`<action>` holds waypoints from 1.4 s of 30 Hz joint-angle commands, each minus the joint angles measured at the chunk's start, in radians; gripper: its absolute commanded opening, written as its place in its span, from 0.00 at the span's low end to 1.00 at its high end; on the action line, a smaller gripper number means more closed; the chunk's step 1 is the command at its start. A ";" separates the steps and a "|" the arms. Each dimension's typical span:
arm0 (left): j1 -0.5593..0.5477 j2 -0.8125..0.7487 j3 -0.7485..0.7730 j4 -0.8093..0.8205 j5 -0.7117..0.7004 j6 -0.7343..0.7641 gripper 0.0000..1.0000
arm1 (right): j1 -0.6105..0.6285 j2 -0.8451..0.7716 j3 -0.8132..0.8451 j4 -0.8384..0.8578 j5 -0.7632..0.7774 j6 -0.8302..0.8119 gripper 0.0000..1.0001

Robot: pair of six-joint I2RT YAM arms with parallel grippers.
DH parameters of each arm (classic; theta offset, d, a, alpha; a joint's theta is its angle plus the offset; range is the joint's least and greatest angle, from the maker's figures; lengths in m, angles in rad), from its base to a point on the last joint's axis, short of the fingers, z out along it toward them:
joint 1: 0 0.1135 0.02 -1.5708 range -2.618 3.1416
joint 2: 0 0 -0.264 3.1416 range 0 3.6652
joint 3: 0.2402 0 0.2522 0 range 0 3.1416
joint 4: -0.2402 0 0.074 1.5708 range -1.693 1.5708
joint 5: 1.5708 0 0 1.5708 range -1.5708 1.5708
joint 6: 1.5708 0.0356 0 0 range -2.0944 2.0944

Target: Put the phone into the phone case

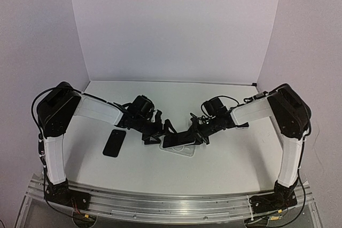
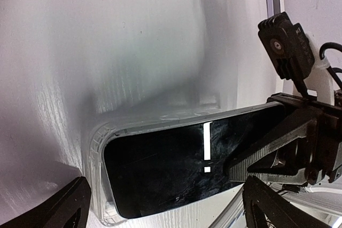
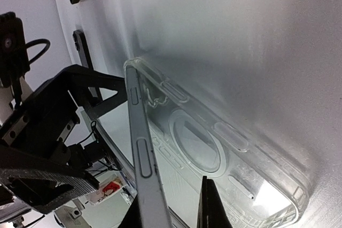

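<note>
Top view: clear phone case (image 1: 181,151) lay flat on bench (image 1: 230,158), centre, between the two arms. Phone (image 1: 179,141) sat over it, dark. Right hand (image 1: 193,132) was at the phone's right end, left hand (image 1: 159,132) just beside its left end, not touching it. Separate black slab (image 1: 114,143) lay flat on the bench, well left of the case

Left wrist: phone (image 2: 160,169) screen up, its near end inside the phone case rim (image 2: 99,142) at the rounded corner. Other end ran up to the right hand (image 2: 251,158). Left hand (image 2: 168,206) stood wide, fingers at both bottom corners, nothing between them but phone and bench below

Right wrist: phone (image 3: 141,137) seen edge-on, side buttons showing, tilted: far end met the end of the phone case (image 3: 235,153), near end lifted clear of it. Rest of the case was unfilled, ring on its back visible. Right hand (image 3: 176,212) was narrow, phone edge between the fingers, a light gap on one side; cannot tell if it was gripping
</note>
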 commanded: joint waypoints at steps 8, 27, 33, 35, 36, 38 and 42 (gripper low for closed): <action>-0.029 -0.023 -0.013 -0.074 -0.092 -0.042 1.00 | -0.006 -0.093 -0.025 -0.077 0.098 0.002 0.32; -0.042 -0.037 -0.009 -0.078 -0.098 -0.030 1.00 | -0.005 -0.219 0.014 -0.387 0.311 -0.126 0.49; -0.080 -0.040 0.003 -0.085 -0.100 -0.022 1.00 | -0.006 -0.197 0.044 -0.399 0.333 -0.149 0.50; -0.092 -0.040 0.009 -0.095 -0.105 -0.019 1.00 | -0.005 -0.184 0.065 -0.409 0.351 -0.169 0.50; -0.097 -0.042 0.010 -0.099 -0.108 -0.019 1.00 | -0.005 -0.175 0.078 -0.415 0.361 -0.181 0.50; -0.104 -0.046 0.008 -0.102 -0.111 -0.019 1.00 | -0.005 -0.152 0.109 -0.431 0.375 -0.208 0.50; -0.112 -0.056 0.003 -0.104 -0.116 -0.020 1.00 | -0.005 -0.091 0.169 -0.465 0.368 -0.274 0.49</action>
